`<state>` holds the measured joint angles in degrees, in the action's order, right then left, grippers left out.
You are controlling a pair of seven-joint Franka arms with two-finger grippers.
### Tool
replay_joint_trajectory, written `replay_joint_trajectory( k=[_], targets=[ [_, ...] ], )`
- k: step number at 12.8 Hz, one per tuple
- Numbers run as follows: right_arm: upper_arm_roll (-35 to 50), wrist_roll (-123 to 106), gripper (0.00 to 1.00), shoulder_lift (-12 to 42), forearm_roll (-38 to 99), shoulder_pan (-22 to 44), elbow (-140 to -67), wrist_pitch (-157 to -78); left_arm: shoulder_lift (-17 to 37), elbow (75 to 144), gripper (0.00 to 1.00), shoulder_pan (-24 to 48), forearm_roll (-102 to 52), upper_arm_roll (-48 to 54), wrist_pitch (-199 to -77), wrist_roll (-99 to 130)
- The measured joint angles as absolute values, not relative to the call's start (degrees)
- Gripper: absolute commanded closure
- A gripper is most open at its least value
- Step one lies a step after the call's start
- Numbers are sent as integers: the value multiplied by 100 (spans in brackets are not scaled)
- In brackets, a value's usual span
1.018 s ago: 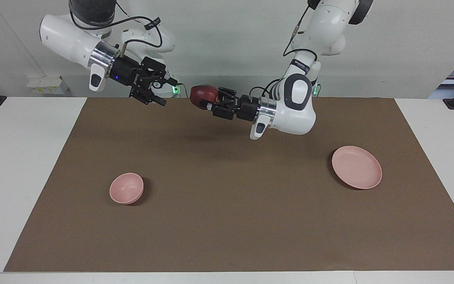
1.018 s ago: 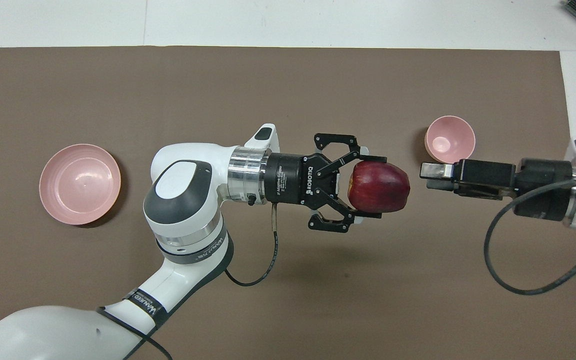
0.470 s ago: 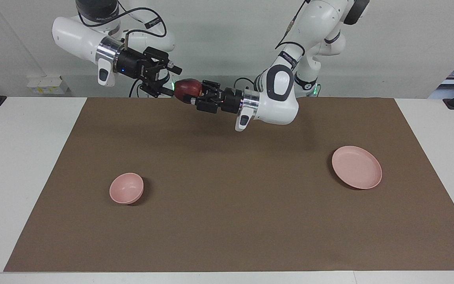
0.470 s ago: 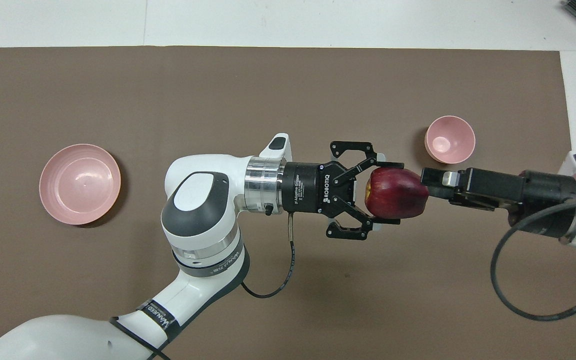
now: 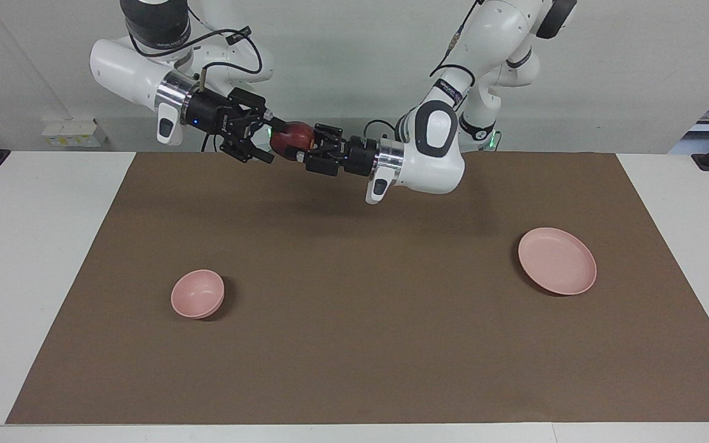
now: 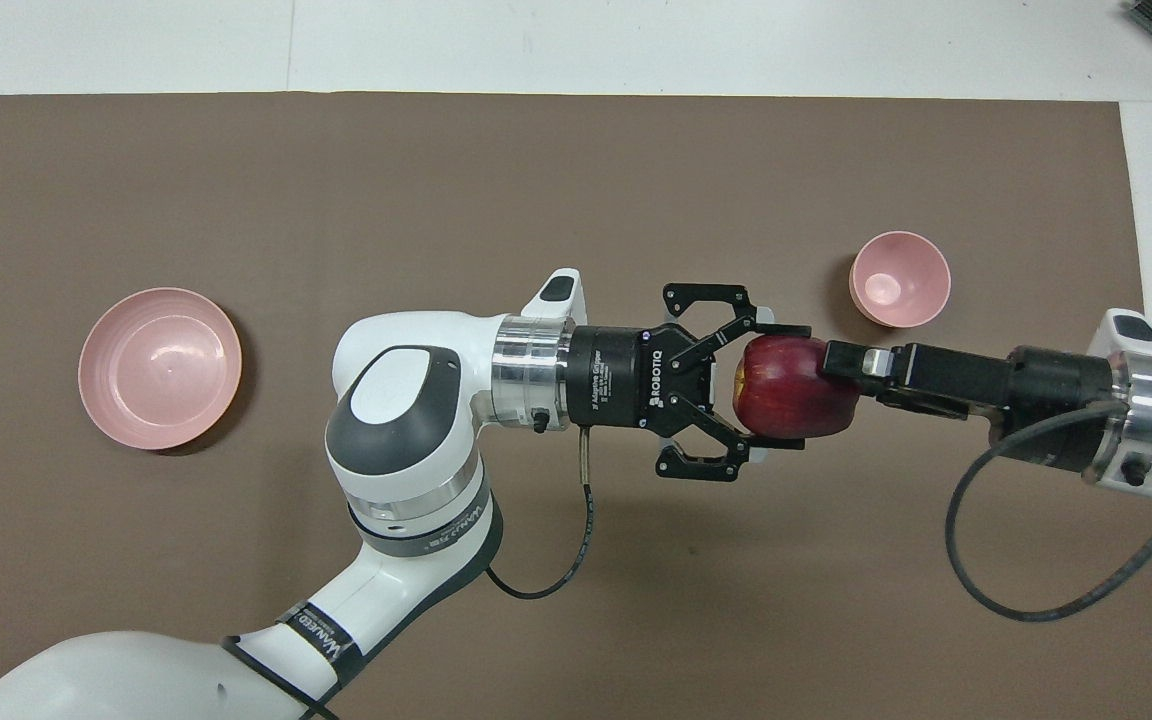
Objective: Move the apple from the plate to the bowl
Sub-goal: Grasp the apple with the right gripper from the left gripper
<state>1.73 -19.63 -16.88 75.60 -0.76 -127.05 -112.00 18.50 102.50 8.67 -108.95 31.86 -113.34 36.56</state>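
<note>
Apple (image 6: 793, 388): small, dark red, yellowish patch at the stem end. Held in the air above the brown mat (image 5: 354, 320), over the part of the mat close to the robots and about midway between the two arms' ends of the table. Not on the plate, not in the bowl.

Left gripper (image 6: 771, 388): reaching in level from the left arm's side, its two fingers closed against the apple, one on the side toward the bowl and one on the side toward the robots. It has hold of the fruit.

Right gripper (image 5: 272, 146): reaching in level from the right arm's side, meeting the apple head-on. In the facing view its fingers stand spread, one above and one below the fruit; in the overhead view the upper finger (image 6: 844, 358) lies over the top of the apple. Whether they press on the fruit cannot be told.

Plate (image 5: 557, 260): wide, shallow, pale pink, toward the left arm's end of the table, nothing on it.

Bowl (image 5: 197, 293): small, deep, pale pink, toward the right arm's end, nothing in it. It is farther from the robots than the plate and well apart from it.
</note>
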Motion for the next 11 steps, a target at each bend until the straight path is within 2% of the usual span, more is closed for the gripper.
replay_joint_trajectory(
  k=[6,7,8,10,11],
  targets=[
    [167,-1954,0,-1693,7603,171,-12718,-11258,1812,10239,100,866,-10910,3379,-11615,3655],
    [166,-1953,11,-1693,7604,171,-12720,-11258,1811,10239,100,866,-10911,3380,-11619,3655],
    [165,-1953,34,-1693,7605,171,-12721,-11258,1811,10239,100,866,-10911,3381,-11621,3655],
    [160,-1951,87,-1696,7634,176,-12718,-11258,1813,10247,100,864,-10912,3381,-11637,3656],
    [160,-1951,100,-1696,7636,176,-12720,-11258,1813,10247,100,864,-10913,3381,-11637,3657]
  ],
)
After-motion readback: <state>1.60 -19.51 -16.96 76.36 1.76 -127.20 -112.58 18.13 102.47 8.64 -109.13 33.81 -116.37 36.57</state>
